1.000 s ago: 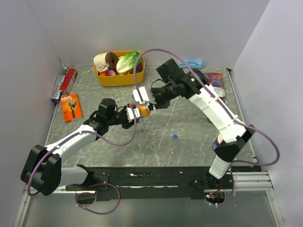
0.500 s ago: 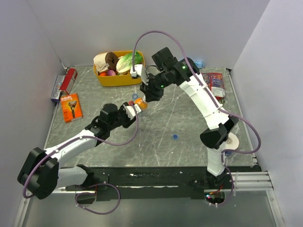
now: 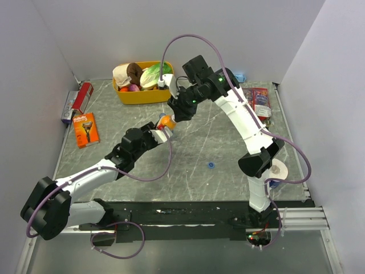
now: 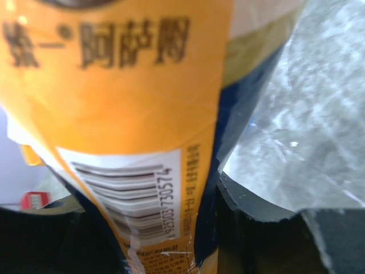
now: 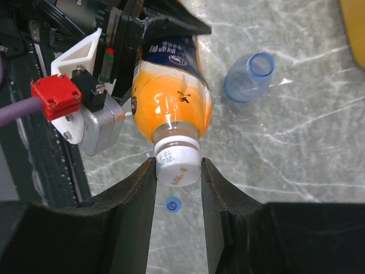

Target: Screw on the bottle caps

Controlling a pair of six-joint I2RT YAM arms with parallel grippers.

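Threading is the step in hand, as I judge it. The right gripper [image 5: 177,169] has its jaws narrowed onto the white cap [image 5: 177,165], one finger touching each side, and the cap sits on the neck of the orange bottle [image 5: 171,108]. The left gripper [image 3: 160,133] is clamped around that bottle's labelled body and holds it tilted above the table [image 3: 228,142], in the middle between the two arms. To do this well, the wrist's turning axis should line up with the bottle's neck, since a cocked cap will likely cross-thread or ride up on one side. In the right wrist view the cap looks roughly square to the neck, though I cannot tell how far down the thread it sits. Light pressure along the neck while turning should help the thread catch, and the left grip must be firm enough that the bottle does not spin with the cap. The water bottle [image 5: 249,77] is uncapped on the table near by, and the blue cap [image 5: 172,204] lies apart from it, so that pair looks undone.
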